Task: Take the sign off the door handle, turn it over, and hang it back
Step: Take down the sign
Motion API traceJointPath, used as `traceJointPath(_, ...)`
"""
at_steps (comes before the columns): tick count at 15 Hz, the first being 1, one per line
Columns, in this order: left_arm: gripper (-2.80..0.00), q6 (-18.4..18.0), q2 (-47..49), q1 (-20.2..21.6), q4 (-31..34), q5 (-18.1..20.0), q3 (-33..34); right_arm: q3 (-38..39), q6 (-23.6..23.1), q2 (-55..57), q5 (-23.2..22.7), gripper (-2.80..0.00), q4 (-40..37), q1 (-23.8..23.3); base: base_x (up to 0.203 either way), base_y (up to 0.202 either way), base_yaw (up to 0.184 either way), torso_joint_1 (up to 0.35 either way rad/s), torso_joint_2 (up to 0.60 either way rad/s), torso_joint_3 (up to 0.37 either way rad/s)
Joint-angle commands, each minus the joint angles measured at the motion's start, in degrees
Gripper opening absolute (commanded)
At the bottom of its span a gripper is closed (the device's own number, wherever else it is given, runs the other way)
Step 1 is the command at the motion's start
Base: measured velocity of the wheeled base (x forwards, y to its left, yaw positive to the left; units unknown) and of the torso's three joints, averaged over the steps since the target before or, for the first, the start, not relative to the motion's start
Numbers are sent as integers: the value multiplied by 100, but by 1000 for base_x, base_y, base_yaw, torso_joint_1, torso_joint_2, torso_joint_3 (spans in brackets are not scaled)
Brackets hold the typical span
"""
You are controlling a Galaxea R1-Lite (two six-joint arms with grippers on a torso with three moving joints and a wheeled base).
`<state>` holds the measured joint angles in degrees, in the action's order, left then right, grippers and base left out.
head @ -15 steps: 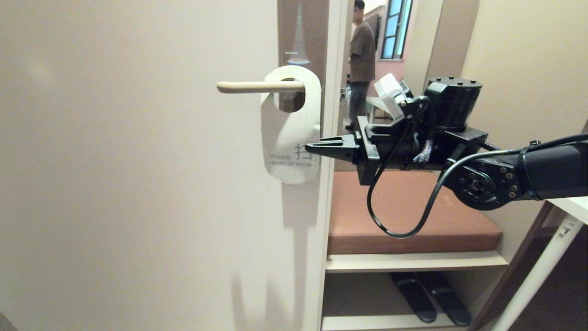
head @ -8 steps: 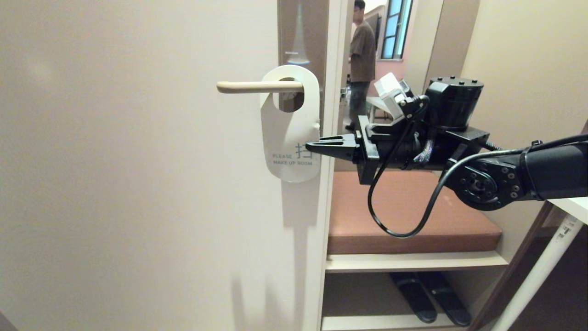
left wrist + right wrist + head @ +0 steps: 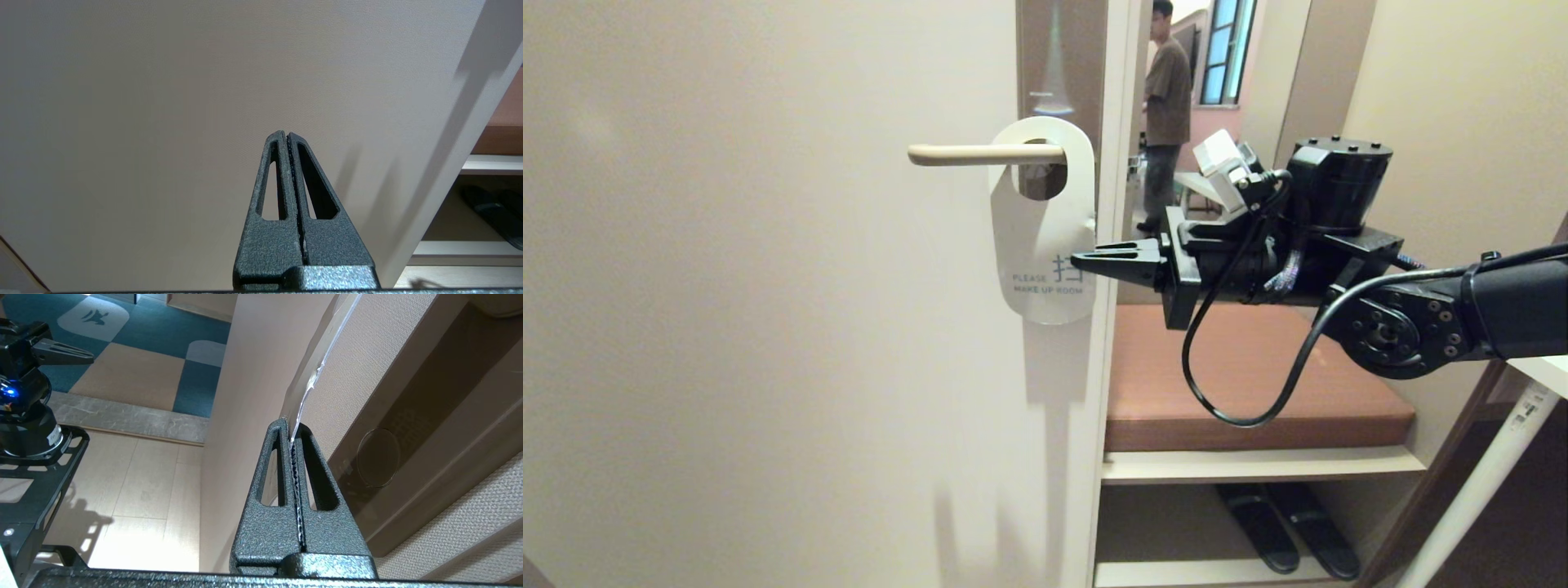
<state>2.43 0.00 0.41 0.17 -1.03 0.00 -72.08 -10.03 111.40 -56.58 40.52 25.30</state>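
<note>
A: The sign [image 3: 1042, 237] hangs by its hole on the door handle [image 3: 980, 153], white face out, reading "PLEASE MAKE UP ROOM".

B: And the right gripper [image 3: 1080, 261]?

A: Level, reaching in from the right, its fingers pressed together on the sign's right edge; the right wrist view shows the thin card [image 3: 310, 379] pinched between the tips.

B: The left gripper [image 3: 287, 136]?

A: Fingers together with nothing between them, pointing at the plain door [image 3: 163, 102], low down.
</note>
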Motion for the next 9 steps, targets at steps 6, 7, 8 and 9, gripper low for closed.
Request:
traceJointPath(6,-280,4,0,2,0,-3,0,28,-7,-54,-11,0,17,2,0,0,0,0,0,0)
traceJointPath(7,-280,4,0,2,0,-3,0,41,-7,-57,-11,0,17,2,0,0,0,0,0,0)
traceJointPath(8,-280,4,0,2,0,-3,0,68,-7,-62,-11,0,22,2,0,0,0,0,0,0)
traceJointPath(9,-280,4,0,2,0,-3,0,93,-7,-68,-9,0,26,2,0,0,0,0,0,0)
